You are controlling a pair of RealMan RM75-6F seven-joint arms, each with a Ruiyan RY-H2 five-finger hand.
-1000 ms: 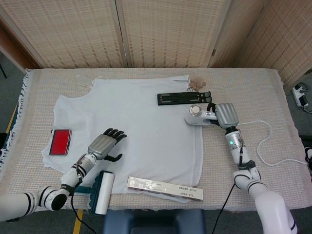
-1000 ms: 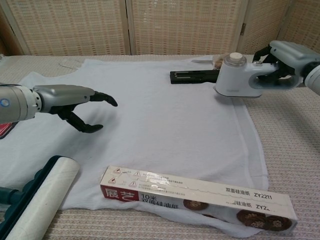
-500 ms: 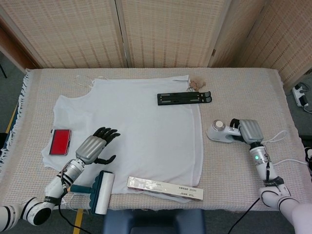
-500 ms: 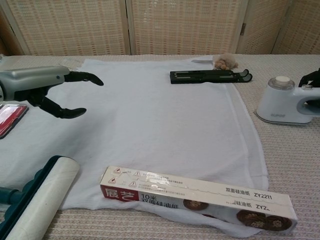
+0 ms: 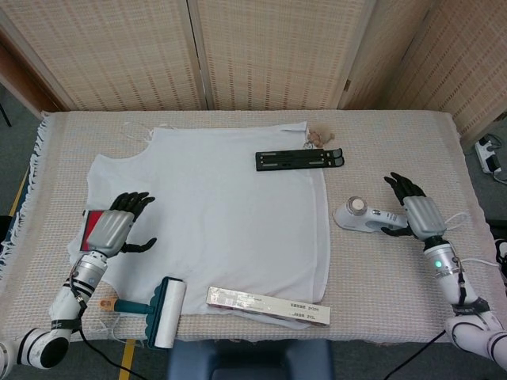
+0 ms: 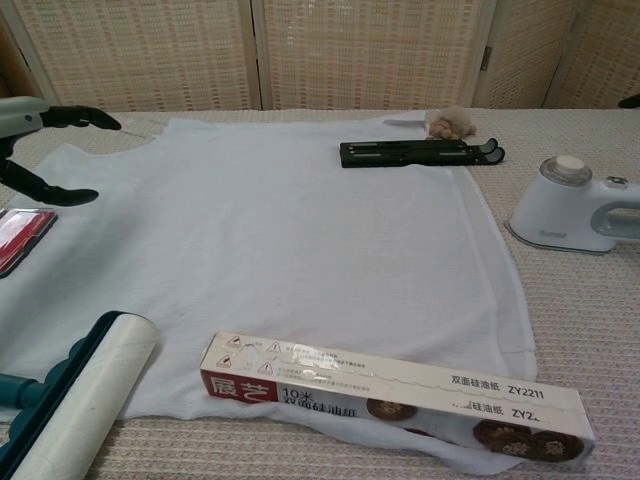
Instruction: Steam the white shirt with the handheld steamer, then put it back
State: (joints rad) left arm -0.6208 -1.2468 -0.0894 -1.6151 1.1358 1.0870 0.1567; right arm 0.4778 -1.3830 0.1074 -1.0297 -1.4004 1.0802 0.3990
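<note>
Released half a second before, the handheld steamer (image 5: 363, 216) sat on the worktop (image 5: 396, 142) just right of the white shirt (image 5: 222, 198). Beside its handle, the right robot hand (image 5: 412, 206) was spread, empty. The left robot hand (image 5: 115, 229), also empty and spread, had drawn back over the shirt's left edge.

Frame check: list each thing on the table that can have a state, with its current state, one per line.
white shirt: spread flat on the table.
handheld steamer: set down on the table, off the shirt, not held.
right hand: open, fingers spread by the steamer's handle.
left hand: open, holding nothing, over the shirt's left edge.
lint roller: lying on its side.
baking paper box: closed, lying flat on the shirt's hem.
black stand: folded flat.
</note>
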